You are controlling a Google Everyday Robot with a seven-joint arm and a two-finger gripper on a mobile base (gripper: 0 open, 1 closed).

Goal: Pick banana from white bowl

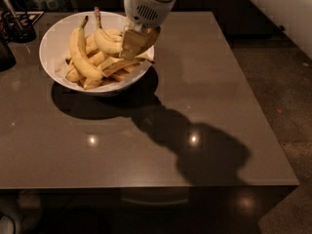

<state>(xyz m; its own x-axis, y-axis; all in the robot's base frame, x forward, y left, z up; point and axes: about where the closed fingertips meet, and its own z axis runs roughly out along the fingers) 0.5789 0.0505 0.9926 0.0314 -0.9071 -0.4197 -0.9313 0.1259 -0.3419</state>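
The gripper (139,42) hung over the right side of the bowl (50,45), blocking access from that side. Piled bananas (80,55) filled the bowl. The table (204,87) was open to the right of the bowl and in front of it. A dark holder (18,27) stood near the bowl's left.

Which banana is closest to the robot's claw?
The curved banana held in the gripper over the white bowl, its stem pointing up. Its end is in the gripper, over the bowl's right side; the long banana lies farther left.
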